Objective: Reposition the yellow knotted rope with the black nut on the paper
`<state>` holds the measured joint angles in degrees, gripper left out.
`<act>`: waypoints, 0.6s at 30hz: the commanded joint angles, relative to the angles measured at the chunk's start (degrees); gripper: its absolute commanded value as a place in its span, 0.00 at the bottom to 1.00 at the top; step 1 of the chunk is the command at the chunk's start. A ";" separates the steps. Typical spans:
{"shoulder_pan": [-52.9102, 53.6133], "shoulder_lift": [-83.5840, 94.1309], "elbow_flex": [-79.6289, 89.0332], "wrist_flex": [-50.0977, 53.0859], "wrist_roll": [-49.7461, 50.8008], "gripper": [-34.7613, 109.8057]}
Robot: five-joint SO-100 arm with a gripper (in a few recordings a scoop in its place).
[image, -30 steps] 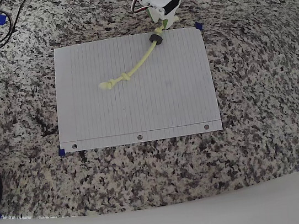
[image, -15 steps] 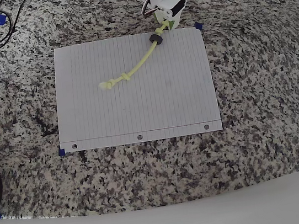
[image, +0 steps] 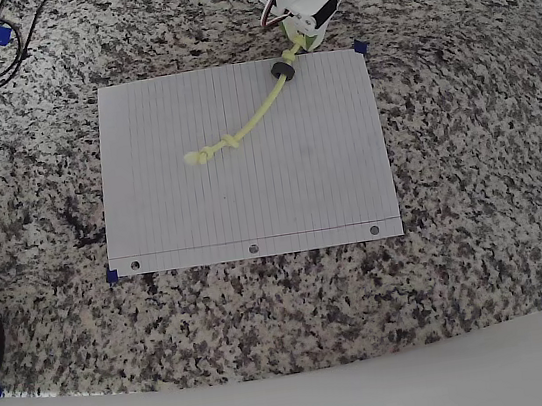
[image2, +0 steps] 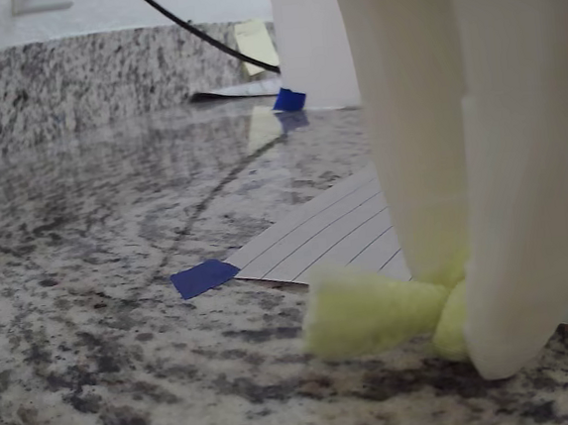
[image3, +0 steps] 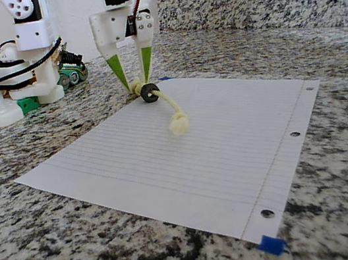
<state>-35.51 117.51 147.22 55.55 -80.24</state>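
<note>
Hand (image: 305, 37) shifted up-right w/ rope (image: 257, 116) end; free knotted end dragged slightly right on paper (image: 329, 185).

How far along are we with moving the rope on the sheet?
Done: the gripper is shut on the yellow knotted rope at its end knot, at the paper edge. In hand: that grip, with the black nut threaded just below. Left: dragging the rope to its new spot and letting go.

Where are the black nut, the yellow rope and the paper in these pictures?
black nut (image: 281, 68), overhead view, on the ring's body.
yellow rope (image: 260, 113), overhead view, on its straight middle stretch.
paper (image: 309, 187), overhead view, on a bare lined part.
</note>
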 commanded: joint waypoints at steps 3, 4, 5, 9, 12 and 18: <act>-0.26 -0.62 -0.09 -0.62 0.35 0.24; -0.09 -0.09 -0.09 -0.70 0.35 0.24; 0.09 0.53 -0.18 -0.97 0.35 0.24; 0.62 6.86 -0.18 -1.23 0.35 0.24; 0.88 15.56 -0.18 -1.32 0.26 0.24; -0.44 32.34 -0.18 -1.76 0.00 0.24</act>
<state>-35.16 142.56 147.30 54.76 -80.33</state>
